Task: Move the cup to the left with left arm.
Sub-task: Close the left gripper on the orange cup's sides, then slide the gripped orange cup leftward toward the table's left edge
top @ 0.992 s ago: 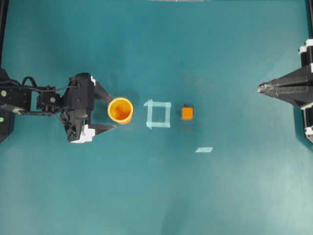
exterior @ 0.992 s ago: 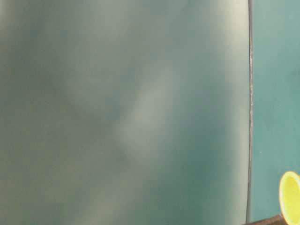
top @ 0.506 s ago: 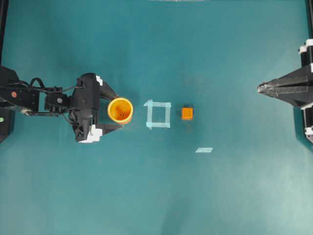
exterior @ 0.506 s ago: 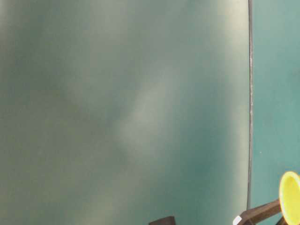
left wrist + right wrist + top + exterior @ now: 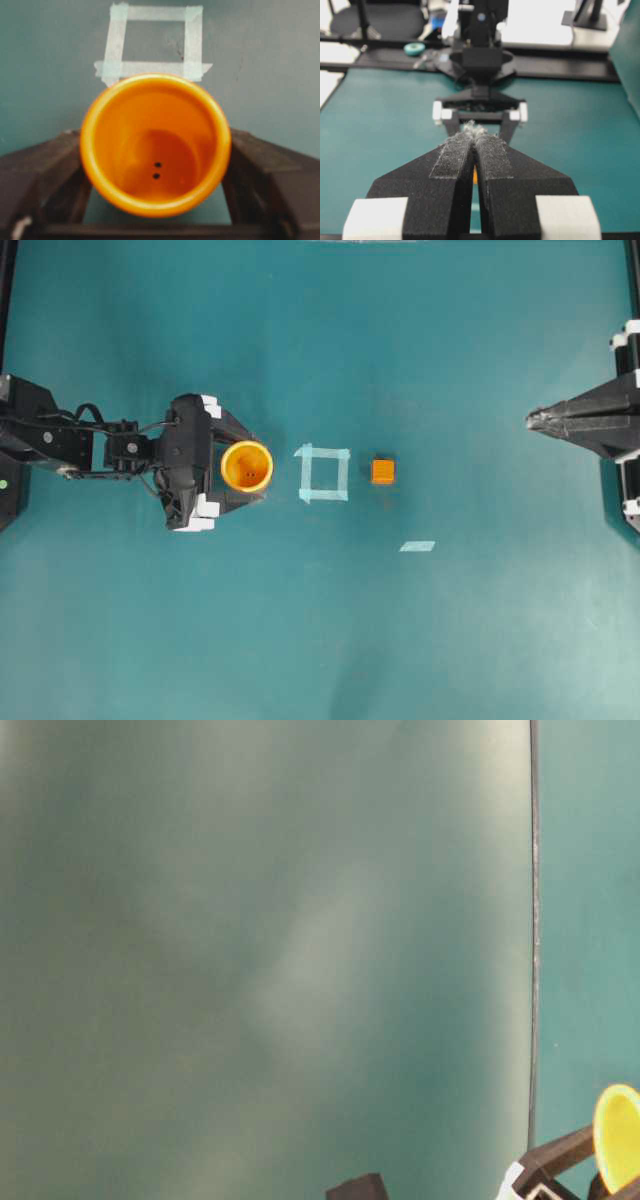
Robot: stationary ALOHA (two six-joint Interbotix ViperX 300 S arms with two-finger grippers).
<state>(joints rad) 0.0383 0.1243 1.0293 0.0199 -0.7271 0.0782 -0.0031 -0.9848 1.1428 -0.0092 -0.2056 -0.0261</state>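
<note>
The orange cup (image 5: 246, 466) with its yellow rim stands upright on the teal table, just left of a tape square. My left gripper (image 5: 245, 467) reaches in from the left, one black finger on each side of the cup. In the left wrist view the cup (image 5: 155, 145) fills the space between the fingers (image 5: 52, 165), and both of them meet its sides with no gap showing. The table-level view catches the cup's rim (image 5: 618, 1135) at the bottom right and parts of my left gripper at the bottom edge. My right gripper (image 5: 530, 420) rests at the right edge, shut and empty (image 5: 472, 132).
A pale tape square (image 5: 324, 452) lies just right of the cup, and it shows in the left wrist view (image 5: 155, 68) too. A small orange cube (image 5: 382, 471) sits right of the square. A loose strip of tape (image 5: 417, 546) lies lower right.
My left gripper has slid right until its fingers flank the cup, and the jaws have narrowed onto the cup's sides. The cup and the right arm have not moved.
</note>
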